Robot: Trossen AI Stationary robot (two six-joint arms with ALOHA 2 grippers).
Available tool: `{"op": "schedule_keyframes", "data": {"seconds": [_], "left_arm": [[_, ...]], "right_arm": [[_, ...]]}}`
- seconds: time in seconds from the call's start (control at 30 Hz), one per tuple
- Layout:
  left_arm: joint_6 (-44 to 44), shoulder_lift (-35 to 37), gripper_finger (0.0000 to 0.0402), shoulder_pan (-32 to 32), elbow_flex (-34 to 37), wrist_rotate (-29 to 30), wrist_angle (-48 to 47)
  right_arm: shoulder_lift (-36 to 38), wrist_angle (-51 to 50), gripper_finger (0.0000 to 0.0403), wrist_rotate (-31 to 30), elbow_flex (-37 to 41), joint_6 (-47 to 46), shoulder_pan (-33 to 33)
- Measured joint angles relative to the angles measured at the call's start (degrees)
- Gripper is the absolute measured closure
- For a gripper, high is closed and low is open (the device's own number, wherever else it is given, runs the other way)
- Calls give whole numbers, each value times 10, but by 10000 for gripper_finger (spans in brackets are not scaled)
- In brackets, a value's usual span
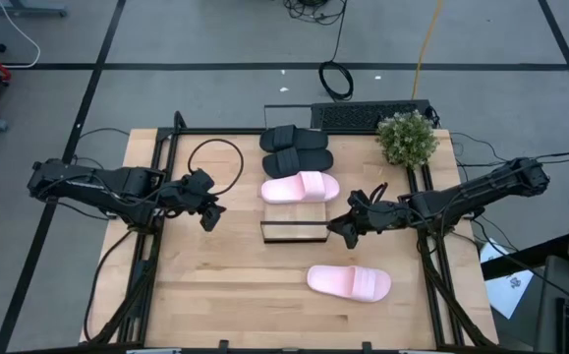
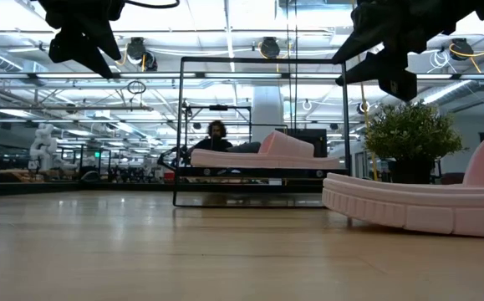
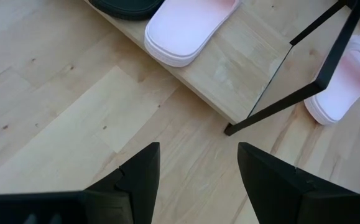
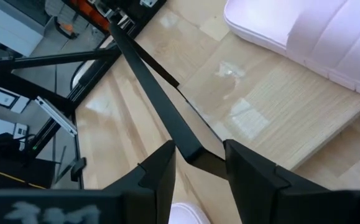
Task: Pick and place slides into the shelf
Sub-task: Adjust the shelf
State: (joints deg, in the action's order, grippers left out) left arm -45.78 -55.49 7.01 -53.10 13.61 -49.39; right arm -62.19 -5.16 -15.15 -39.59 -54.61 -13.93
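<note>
Already three slides (image 1: 300, 187) sit shelved (image 1: 293, 233) — one pink apart (image 1: 349, 282).

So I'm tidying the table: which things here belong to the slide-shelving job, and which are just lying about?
Job things:
- black slides, on the shelf
- pink slide, on the shelf
- pink slide on the table
- shelf
- left gripper
- right gripper

Lying about:
- potted plant
- keyboard
- cable loop

Two dark jointed arms w/ black cables along them — each pincer has two matte-black, angular fingers (image 3: 139, 180).
</note>
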Motion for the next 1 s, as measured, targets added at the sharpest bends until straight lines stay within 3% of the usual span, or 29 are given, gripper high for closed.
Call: {"op": "schedule_keyframes", "data": {"seconds": [1.0], "left_arm": [[1,0,192,0,0,0,0]], "right_arm": [[-15,19,275,3,0,-9,0]]}}
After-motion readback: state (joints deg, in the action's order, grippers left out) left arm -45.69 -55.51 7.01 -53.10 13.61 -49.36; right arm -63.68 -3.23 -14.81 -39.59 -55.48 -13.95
